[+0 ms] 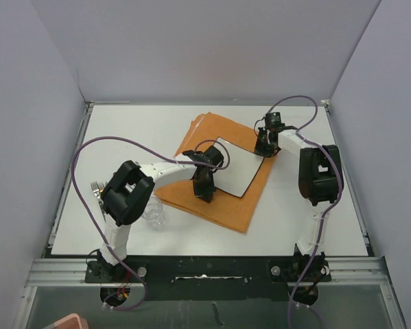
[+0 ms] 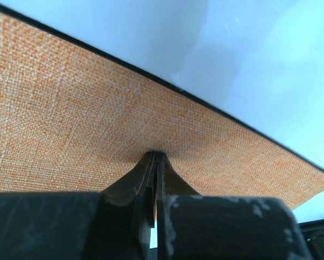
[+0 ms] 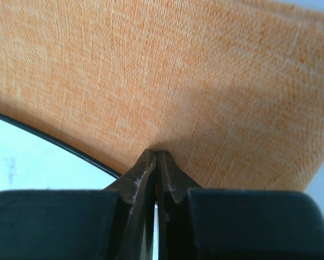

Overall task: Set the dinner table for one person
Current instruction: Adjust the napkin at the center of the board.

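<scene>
The dinner table (image 1: 136,130) is a large white tabletop. An orange folded cloth mat (image 1: 219,209) lies at its middle, with a square white plate (image 1: 238,164) with a thin black rim on top. My left gripper (image 1: 204,196) is shut, its tips pressed on the mat (image 2: 70,108) just off the plate's near-left edge (image 2: 259,65). My right gripper (image 1: 263,152) is shut, its tips on the mat (image 3: 178,70) beside the plate's right corner (image 3: 37,157). In the wrist views the left gripper (image 2: 156,154) and right gripper (image 3: 156,151) show no clear gap between the jaws.
A clear glass (image 1: 152,214) stands near the left arm's elbow. A fork (image 1: 95,186) lies at the table's left edge behind that arm. Purple cables loop over both arms. Grey walls close in the table on three sides.
</scene>
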You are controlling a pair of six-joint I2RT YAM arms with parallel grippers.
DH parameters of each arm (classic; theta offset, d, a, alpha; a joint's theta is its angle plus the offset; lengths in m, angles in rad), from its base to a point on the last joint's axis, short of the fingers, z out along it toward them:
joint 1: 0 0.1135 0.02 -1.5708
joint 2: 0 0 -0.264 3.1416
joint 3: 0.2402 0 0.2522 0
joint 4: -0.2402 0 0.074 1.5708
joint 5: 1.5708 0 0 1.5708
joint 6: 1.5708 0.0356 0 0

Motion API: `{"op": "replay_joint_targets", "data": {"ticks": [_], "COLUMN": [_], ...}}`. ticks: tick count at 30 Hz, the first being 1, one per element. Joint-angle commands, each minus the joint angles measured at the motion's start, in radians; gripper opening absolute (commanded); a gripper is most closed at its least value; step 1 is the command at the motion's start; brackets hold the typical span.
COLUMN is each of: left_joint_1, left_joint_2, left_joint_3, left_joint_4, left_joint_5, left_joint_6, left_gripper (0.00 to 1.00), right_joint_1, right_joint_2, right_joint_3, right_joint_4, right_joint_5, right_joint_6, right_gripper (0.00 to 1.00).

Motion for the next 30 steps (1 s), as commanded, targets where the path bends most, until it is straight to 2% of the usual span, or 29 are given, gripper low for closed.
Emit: {"op": "replay_joint_targets", "data": {"ticks": [1, 8, 14, 24, 30], "left_joint_1": [0.043, 0.090, 0.121, 0.175, 0.194], "left_joint_2": [0.076, 0.087, 0.083, 0.055, 0.044], "left_joint_3": [0.014, 0.031, 0.094, 0.140, 0.215], "left_joint_4": [-0.009, -0.018, -0.054, -0.061, -0.082], "left_joint_5": [-0.019, -0.029, -0.084, -0.157, -0.205], "left_joint_6": [0.056, 0.101, 0.178, 0.271, 0.320], "left_gripper": [0.00, 0.00, 0.00, 0.00, 0.00], "right_joint_1": [0.016, 0.023, 0.100, 0.351, 0.417], "right_joint_2": [-0.107, -0.341, -0.470, -0.482, -0.442], "right_joint_3": [-0.247, -0.443, -0.578, -0.641, -0.611], "right_joint_4": [-0.142, -0.135, -0.160, -0.184, -0.208], "right_joint_5": [0.092, 0.211, 0.223, 0.211, 0.226], "right_joint_6": [0.026, 0.125, 0.228, 0.363, 0.397], "right_gripper": [0.00, 0.00, 0.00, 0.00, 0.00]}}
